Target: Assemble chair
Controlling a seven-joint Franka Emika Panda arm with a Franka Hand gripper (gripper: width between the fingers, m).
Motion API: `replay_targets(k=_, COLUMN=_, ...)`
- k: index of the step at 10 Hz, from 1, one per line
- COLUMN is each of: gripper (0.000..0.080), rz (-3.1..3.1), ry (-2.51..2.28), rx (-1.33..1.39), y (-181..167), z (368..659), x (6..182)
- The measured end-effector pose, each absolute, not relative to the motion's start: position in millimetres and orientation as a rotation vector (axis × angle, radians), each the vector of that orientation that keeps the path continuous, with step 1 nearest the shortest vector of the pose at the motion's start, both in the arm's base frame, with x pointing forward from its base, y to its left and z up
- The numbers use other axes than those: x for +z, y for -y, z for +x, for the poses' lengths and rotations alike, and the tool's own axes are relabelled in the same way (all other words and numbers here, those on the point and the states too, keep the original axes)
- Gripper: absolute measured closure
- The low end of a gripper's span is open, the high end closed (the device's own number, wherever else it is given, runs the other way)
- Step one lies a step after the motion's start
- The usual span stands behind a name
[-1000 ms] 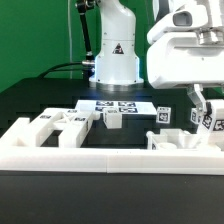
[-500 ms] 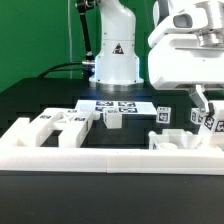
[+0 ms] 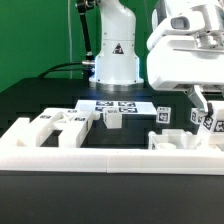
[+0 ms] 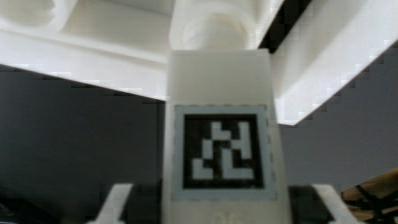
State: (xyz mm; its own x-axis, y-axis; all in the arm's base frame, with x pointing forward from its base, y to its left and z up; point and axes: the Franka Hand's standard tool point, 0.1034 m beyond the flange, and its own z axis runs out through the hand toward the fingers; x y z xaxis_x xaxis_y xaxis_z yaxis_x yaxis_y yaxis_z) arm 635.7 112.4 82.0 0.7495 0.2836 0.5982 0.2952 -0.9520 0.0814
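Jaws clamped on a tagged white chair piece point(image 4: 221, 120) near the worktop's point(image 3: 40, 100) edge on the exterior view's right; other chair pieces point(image 3: 62, 124) lie just behind the white barrier wall point(image 3: 100, 155).

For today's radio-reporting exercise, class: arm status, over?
Gripper shut on tagged chair piece. Piece at exterior view's right, by the barrier wall. Loose chair part close beside it; contact unclear.
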Motion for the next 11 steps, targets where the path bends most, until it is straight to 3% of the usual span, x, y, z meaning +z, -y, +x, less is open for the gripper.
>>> replay_targets(k=3, gripper=0.0508, rz=-2.927, ry=0.486, rx=-0.963, y=-112.7, z=635.4, x=79.9)
replay_targets(k=4, gripper=0.0262, rz=-2.927, ry=0.486, rx=-0.962, y=-112.7, z=635.3, x=79.6)
replay_targets(k=5, gripper=0.0262, rz=-2.929, ry=0.486, rx=-0.956, y=-112.2, z=635.2, x=79.3)
replay_targets(k=6, gripper=0.0185, rz=-2.934, ry=0.489, rx=-0.944, y=-110.1, z=636.7, x=80.2)
replay_targets(k=11, gripper=0.015, rz=-2.94, ry=0.489, rx=-0.936, y=-104.8, z=639.3, x=86.8)
